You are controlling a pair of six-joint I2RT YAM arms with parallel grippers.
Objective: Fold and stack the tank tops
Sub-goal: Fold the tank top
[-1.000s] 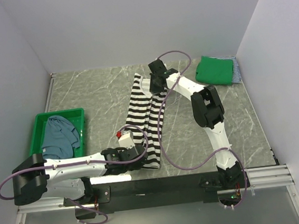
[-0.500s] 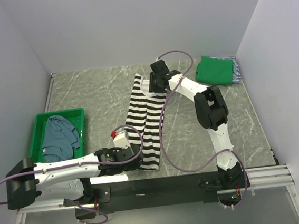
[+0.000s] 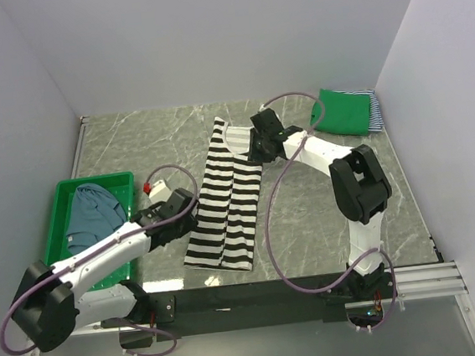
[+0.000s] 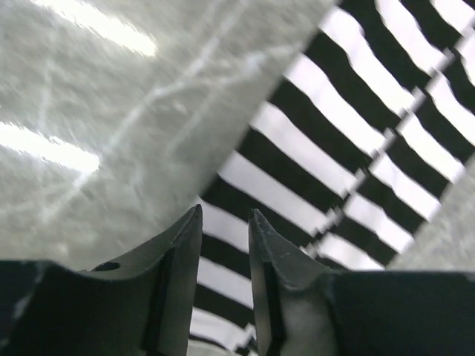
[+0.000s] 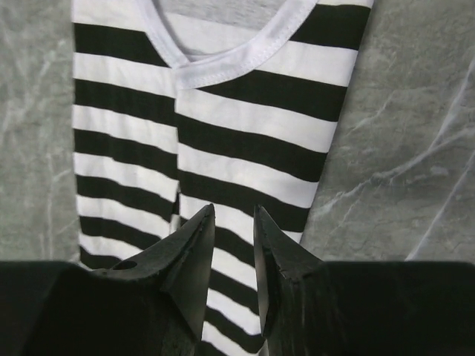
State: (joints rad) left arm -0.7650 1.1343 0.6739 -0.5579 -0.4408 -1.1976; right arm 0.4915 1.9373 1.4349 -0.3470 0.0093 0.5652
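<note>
Opened since a second ago, left hand and right hand hover part open over the black-white striped tank top, folded lengthwise mid-frame on the surface.

The whole surface is taken in from high above and behind its near edge, looking down and toward the far edge, so it's the wide view. The left wrist view is shot from really close, past the left fingers, and lands on one edge of the bold black-white striped tank top. It's tilted and a bit blurred. The right wrist view is pointed down over the neckline end, right fingers at the bottom. That top is shared by all three views.
</note>
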